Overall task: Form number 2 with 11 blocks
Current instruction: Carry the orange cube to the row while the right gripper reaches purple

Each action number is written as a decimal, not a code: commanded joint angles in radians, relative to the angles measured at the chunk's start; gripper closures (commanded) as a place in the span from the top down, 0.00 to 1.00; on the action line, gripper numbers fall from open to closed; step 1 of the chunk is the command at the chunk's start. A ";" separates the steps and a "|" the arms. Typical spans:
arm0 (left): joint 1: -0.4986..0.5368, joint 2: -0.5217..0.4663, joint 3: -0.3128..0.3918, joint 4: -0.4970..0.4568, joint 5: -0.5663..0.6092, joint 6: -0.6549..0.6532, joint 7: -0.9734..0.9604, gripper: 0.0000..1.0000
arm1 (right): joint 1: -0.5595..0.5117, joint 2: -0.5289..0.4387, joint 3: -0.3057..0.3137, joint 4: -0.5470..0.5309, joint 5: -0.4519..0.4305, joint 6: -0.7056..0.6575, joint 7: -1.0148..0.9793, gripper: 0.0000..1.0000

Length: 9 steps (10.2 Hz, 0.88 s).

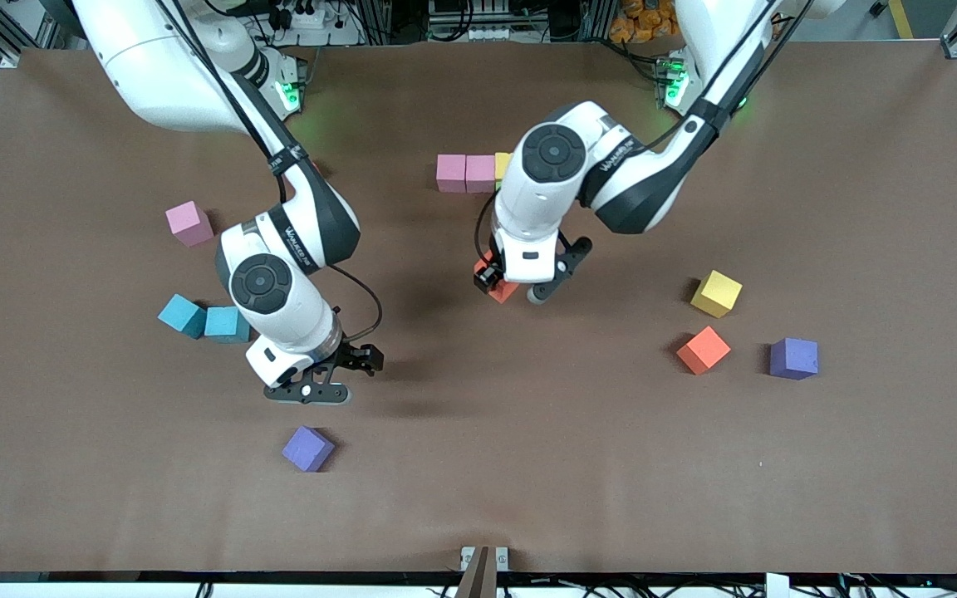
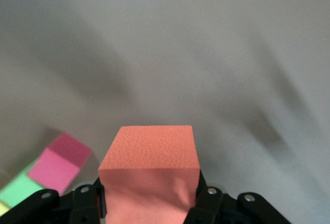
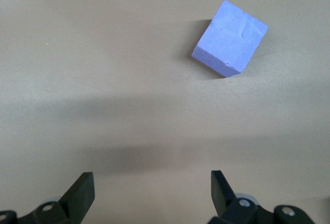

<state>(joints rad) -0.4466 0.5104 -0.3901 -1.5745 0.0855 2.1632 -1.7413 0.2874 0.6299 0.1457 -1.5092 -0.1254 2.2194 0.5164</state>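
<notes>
My left gripper [image 1: 493, 282] is shut on an orange-red block [image 1: 503, 291], high over the middle of the table. The left wrist view shows that block [image 2: 149, 157] squeezed between the jaws of the left gripper [image 2: 152, 203]. Of the number 2, only a row shows: two pink blocks [image 1: 451, 173] [image 1: 479, 173] and a yellow one [image 1: 502, 165], its end hidden by the left arm. My right gripper [image 1: 336, 378] hangs open over bare table beside a purple block [image 1: 307, 448]. In the right wrist view that block [image 3: 230, 38] lies ahead of the right gripper [image 3: 152, 193].
Toward the right arm's end lie a pink block [image 1: 188, 223] and two teal blocks [image 1: 181, 316] [image 1: 227, 324]. Toward the left arm's end lie a yellow [image 1: 716, 293], an orange [image 1: 704, 350] and a purple block [image 1: 793, 358]. The left wrist view shows a pink [image 2: 56, 164] and a green block [image 2: 20, 188].
</notes>
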 commanded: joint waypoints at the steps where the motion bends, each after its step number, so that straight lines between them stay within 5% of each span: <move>1: -0.131 0.011 0.077 0.031 0.007 -0.023 -0.189 0.20 | -0.019 -0.001 0.017 -0.002 -0.016 -0.006 -0.021 1.00; 3: -0.188 0.010 0.115 0.028 -0.091 -0.016 -0.317 0.20 | -0.040 -0.003 0.017 0.003 -0.007 -0.004 -0.019 1.00; 6: -0.395 0.007 0.340 -0.002 -0.254 -0.009 -0.394 0.20 | -0.082 -0.003 0.017 0.001 -0.007 -0.007 -0.013 1.00; 9: -0.544 0.011 0.485 -0.062 -0.386 0.080 -0.397 0.20 | -0.163 -0.001 0.017 0.006 0.010 -0.040 -0.016 1.00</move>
<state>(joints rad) -0.9099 0.5284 0.0208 -1.5935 -0.2502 2.1862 -2.1212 0.1704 0.6315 0.1457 -1.5086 -0.1233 2.1998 0.5038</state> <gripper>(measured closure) 0.405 0.000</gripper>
